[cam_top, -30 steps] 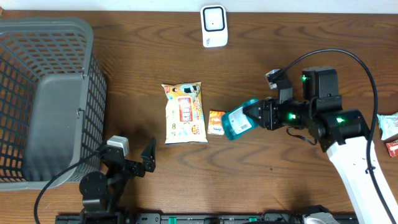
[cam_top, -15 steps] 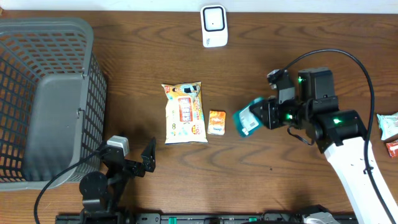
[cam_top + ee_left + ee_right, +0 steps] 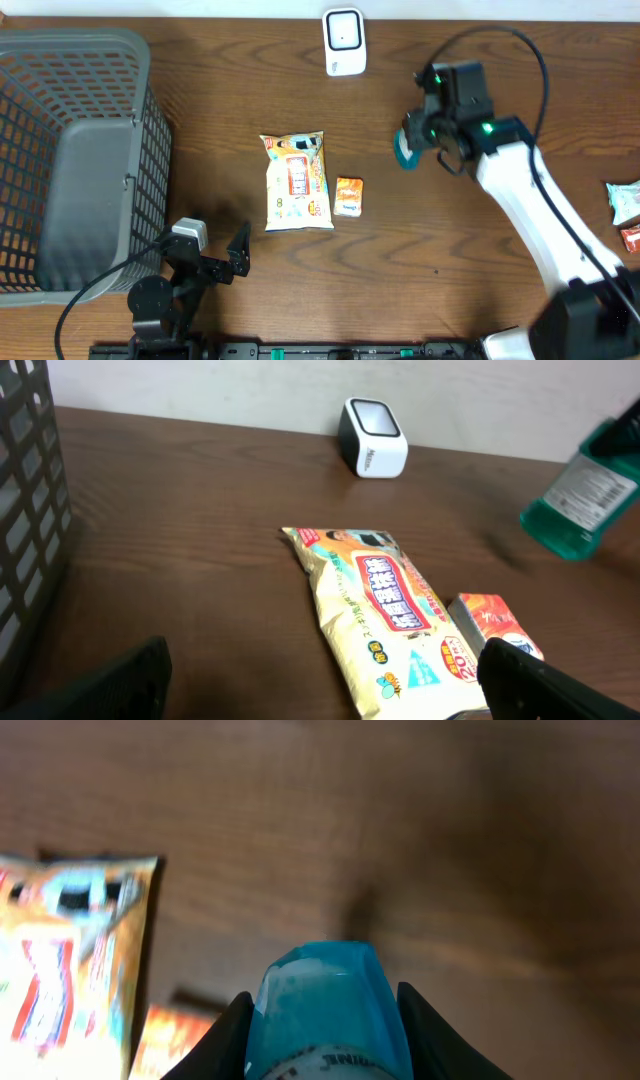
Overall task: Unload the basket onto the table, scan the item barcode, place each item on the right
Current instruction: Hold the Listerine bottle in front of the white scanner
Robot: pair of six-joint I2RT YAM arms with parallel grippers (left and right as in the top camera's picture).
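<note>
Left side walled off by tall dark grey plastic mesh basket (image 3: 75, 150). Far edge: white box-shaped barcode scanner (image 3: 344, 42), bare brown wooden table (image 3: 230, 90) around it. Mid-table: yellow printed flat pack (image 3: 295, 182) and small orange packet (image 3: 348, 196), narrow gap between. Right of scanner: teal plastic bottle (image 3: 404, 152) held aloft, open wood between.

table (image 3: 220, 90): brown wood | on it: basket (image 3: 150, 150); scanner (image 3: 344, 41); wipes pack (image 3: 296, 181); orange packet (image 3: 348, 196)
</note>
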